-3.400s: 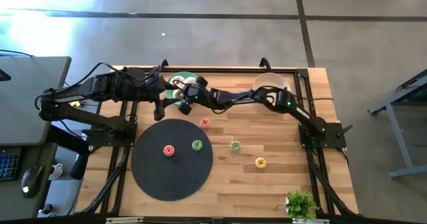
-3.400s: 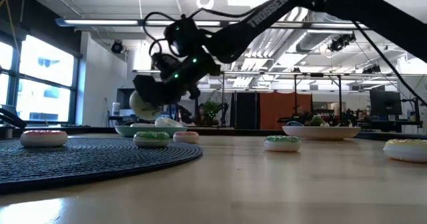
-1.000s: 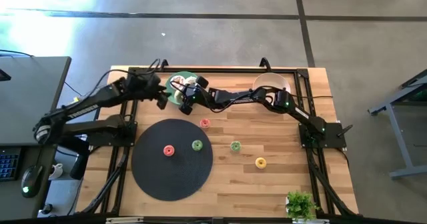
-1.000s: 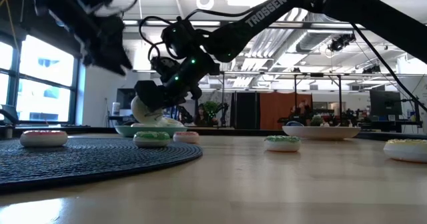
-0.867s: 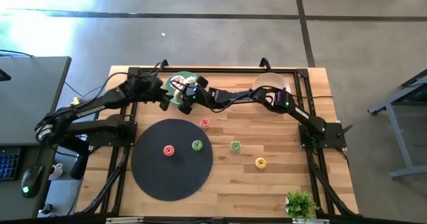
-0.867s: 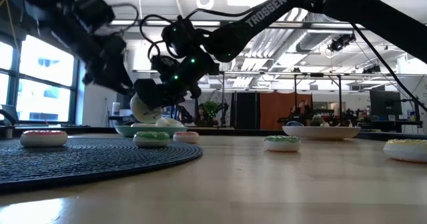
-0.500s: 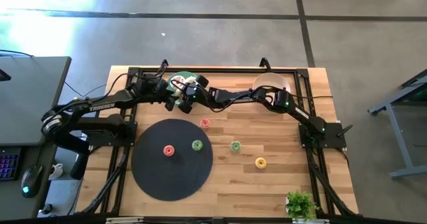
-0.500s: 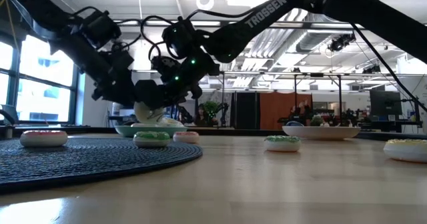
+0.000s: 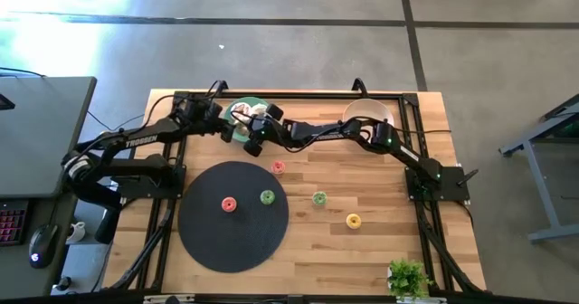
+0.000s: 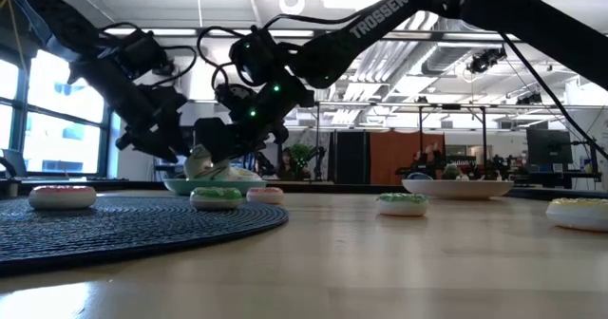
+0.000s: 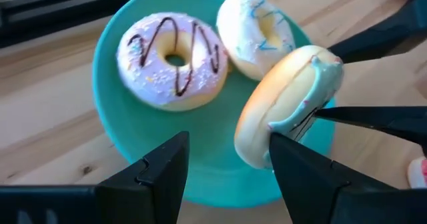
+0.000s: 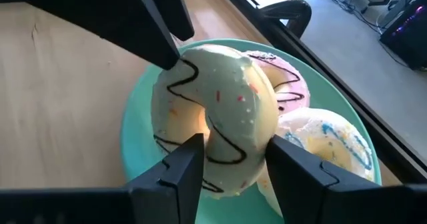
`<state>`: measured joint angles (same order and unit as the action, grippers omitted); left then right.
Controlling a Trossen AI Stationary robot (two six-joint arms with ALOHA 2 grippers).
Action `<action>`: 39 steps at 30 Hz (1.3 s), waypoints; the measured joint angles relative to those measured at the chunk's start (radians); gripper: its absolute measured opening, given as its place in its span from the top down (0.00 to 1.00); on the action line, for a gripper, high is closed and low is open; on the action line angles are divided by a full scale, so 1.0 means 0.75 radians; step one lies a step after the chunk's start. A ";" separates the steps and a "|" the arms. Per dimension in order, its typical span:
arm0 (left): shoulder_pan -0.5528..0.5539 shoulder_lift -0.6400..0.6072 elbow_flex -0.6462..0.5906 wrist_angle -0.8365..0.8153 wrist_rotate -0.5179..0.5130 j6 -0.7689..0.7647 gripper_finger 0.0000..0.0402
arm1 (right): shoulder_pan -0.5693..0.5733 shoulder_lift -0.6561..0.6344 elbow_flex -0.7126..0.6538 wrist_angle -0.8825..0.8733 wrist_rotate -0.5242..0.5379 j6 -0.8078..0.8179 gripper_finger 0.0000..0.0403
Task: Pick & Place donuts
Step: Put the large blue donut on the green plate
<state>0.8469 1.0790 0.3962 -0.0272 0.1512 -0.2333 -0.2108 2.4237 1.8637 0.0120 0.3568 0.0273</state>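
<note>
Since 3.4 s ago, the left arm has come down toward the green plate (image 9: 237, 134) in the upper middle of the high view, and the left gripper (image 9: 225, 128) now sits at that plate's left rim, its jaws spread apart with nothing between them. From the right, the right gripper (image 9: 254, 130) reaches over the same plate, its fingers partly open around the pale green frosted donut (image 11: 287, 105), which stands tilted on edge above the plate. 2 more large donuts lie flat on the plate: the pink frosted donut (image 11: 172, 61) with dark zigzag lines and the white frosted donut (image 11: 257, 32) with blue marks, touching each other. On the mat rest the red donut (image 9: 229, 204) and a green donut (image 9: 267, 196). On the bare wood of the table (image 9: 380, 250) lie a small pink donut (image 9: 278, 166) just off the mat's upper right edge, a second green donut (image 9: 319, 198) and a small yellow donut (image 9: 354, 220), each well apart.
</note>
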 joint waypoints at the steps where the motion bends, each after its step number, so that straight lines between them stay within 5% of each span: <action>1: 0.009 0.000 0.000 -0.013 0.002 0.000 0.48 | 0.000 0.000 0.000 0.000 -0.001 0.000 0.62; 25: 0.074 -0.001 0.002 -0.024 -0.032 0.000 0.48 | -0.047 -0.097 0.001 -0.103 0.068 0.058 0.65; 29: 0.122 -0.003 0.002 -0.021 -0.033 -0.010 0.48 | -0.090 -0.135 0.001 -0.111 -0.085 0.058 0.66; 34: 0.180 -0.003 0.002 0.008 0.032 -0.005 0.48 | -0.117 -0.161 0.001 -0.149 -0.556 0.108 0.66; 39: 0.189 -0.003 0.002 0.012 0.080 0.026 0.48 | -0.085 -0.164 0.001 -0.246 -0.803 0.013 0.66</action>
<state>0.9887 1.0767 0.3977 -0.0179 0.2113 -0.2137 -0.2744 2.3005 1.8645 -0.1725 -0.2452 0.0369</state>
